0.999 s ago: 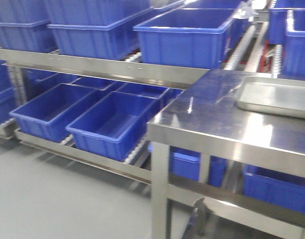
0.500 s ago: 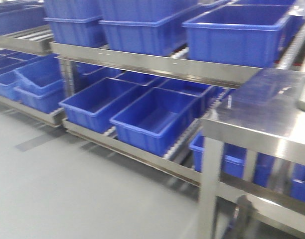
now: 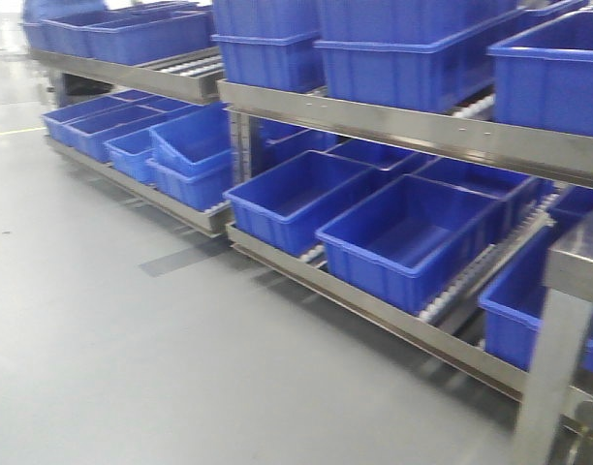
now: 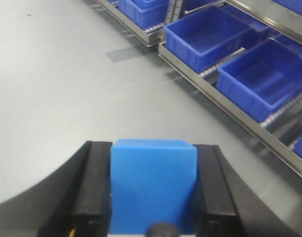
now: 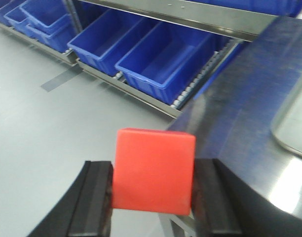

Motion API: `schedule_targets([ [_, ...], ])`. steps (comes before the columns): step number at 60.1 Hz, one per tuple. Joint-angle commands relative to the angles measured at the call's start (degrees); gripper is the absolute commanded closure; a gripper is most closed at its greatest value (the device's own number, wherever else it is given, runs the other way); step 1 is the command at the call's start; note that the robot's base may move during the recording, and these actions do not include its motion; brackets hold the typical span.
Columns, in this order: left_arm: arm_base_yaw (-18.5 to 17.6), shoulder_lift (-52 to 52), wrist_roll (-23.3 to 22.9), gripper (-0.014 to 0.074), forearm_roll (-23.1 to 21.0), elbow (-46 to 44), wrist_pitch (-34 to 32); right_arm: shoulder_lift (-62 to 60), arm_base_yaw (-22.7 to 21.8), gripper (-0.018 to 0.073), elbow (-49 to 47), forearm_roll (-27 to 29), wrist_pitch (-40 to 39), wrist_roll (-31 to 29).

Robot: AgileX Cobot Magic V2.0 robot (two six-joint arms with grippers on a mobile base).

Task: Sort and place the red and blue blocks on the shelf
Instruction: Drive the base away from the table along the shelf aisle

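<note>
Over floor (image 4: pixel 52 89), left gripper (image 4: pixel 153 150) (level) clamps blue block (image 4: pixel 153 190).

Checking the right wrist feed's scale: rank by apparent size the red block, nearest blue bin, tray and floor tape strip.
1. red block and blue bin: about alike; the block is close to the lens, so unranked.
2. tray, cut off by the frame.
3. tape strip.

Blue block (image 4: pixel 153 185) between jaws of left gripper (image 4: pixel 153 146), above grey floor (image 4: pixel 57 74).
</note>
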Motion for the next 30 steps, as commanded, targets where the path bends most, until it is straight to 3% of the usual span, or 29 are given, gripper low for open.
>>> schedule_targets([
  [1, 0.0, 0.1, -0.4, 0.0470, 0.2, -1.8, -4.8, -0.2, -0.3, 0.0495, -1.7, -0.9, -4.8, -0.2],
  [30, 0.0, 0.1, -0.4, 0.0470, 0.2, -1.8, -4.8, -0.2, -0.3, 0.0495, -1.7, -0.9, -4.8, -0.2],
])
